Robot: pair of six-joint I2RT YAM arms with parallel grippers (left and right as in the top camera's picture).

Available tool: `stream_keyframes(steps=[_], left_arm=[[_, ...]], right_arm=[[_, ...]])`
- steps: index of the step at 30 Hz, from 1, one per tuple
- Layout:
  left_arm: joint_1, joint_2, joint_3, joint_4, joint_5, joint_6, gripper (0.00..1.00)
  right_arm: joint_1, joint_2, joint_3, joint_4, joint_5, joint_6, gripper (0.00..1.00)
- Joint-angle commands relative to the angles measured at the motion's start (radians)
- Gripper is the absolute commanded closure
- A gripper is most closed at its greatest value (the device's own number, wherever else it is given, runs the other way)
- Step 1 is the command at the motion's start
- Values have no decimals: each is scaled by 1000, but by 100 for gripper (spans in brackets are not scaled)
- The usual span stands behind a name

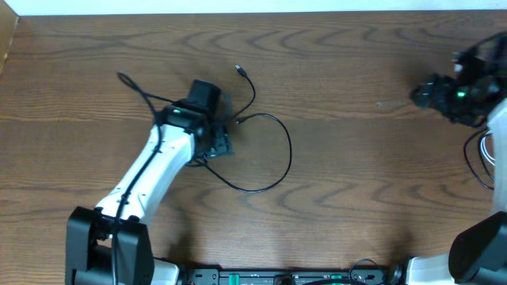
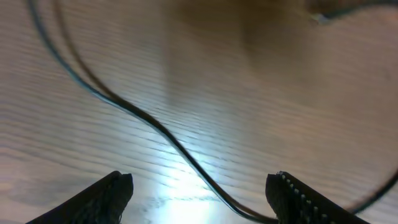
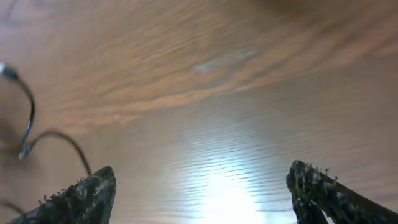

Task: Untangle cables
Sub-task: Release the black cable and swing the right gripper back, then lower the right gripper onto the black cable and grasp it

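The black cable [image 1: 279,170] lies on the wooden table [image 1: 356,198] in a wide loop. One plug end [image 1: 239,70] lies at the back, and the other end lies just in front of it. My left gripper [image 1: 215,141] is open and low over the cable where its strands meet. In the left wrist view the cable [image 2: 155,127] runs between the fingers [image 2: 199,186], close to the right one. My right gripper [image 1: 424,93] is open and empty over bare table at the far right. A thin white cable [image 1: 485,154] curves at the right edge by the right arm.
The right wrist view shows bare wood between the open fingers [image 3: 202,180], with a piece of the black cable [image 3: 28,118] at the far left. The table's back edge [image 1: 253,14] meets a white wall.
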Motion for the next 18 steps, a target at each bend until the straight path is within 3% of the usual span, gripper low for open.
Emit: stream_keyframes(steps=[1,9,18], left_arm=[[88,-64,7,-7,-1,15,24],[205,-79,7,-32,-1,15,21],[211,-79,7,-40,-2,15,21]], right_arm=[[122,-10,11,-5,-11,-35,16],[412,27,10,16,63,-34,15],[702,259,9,22,91,12,22]])
